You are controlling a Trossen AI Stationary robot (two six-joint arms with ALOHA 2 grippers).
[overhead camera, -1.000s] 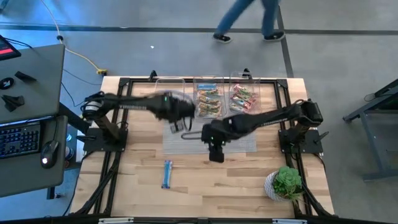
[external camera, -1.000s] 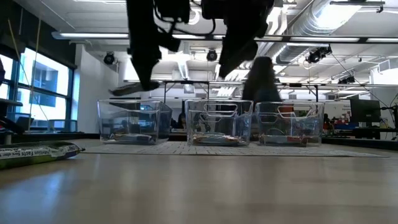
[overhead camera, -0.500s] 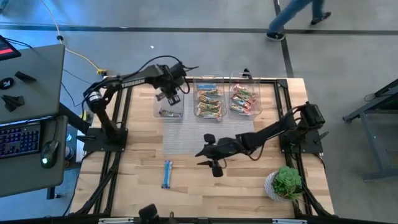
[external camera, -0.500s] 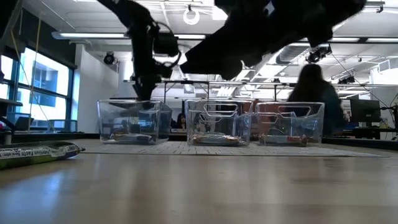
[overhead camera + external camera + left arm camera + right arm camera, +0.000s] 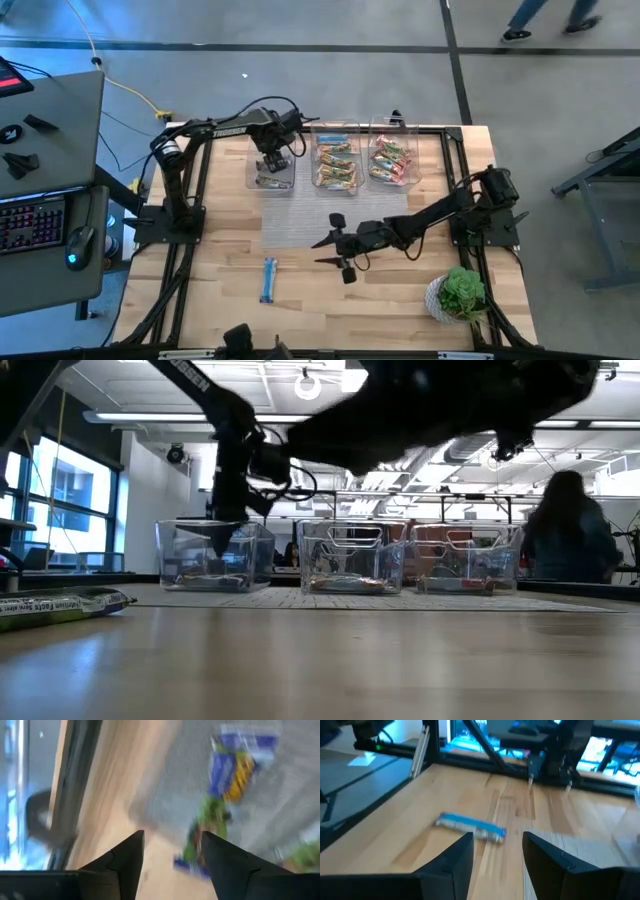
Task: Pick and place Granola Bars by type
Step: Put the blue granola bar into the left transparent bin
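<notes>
Pale wooden planks make up the table (image 5: 220, 290), with a grey mat across its middle and three clear bins along the far edge. Nearest the front lies one blue granola bar (image 5: 268, 279), alone on the bare wood and, by the look of it, the only bar not yet sorted. The right gripper (image 5: 340, 256) hangs low over the table, its fingers spread apart and empty; in the right wrist view the same bar (image 5: 471, 827) sits just ahead of the fingertips, not touching them.

Farther back, the left gripper (image 5: 272, 164) dips into the leftmost bin (image 5: 254, 160), fingers parted with nothing between them. Green and brown bars (image 5: 230, 770) with purple-blue ends lie below those fingertips on the bin floor. Next along from that gripper, the middle bin (image 5: 336, 128) holds tan, green and light-blue bars, and the bin beyond it (image 5: 392, 128) holds red and pink ones.

So the sorting seems nearly finished: each bin carries its own type, and what remains is likely a single pick of the lone blue bar and its carry across to the middle bin.
</notes>
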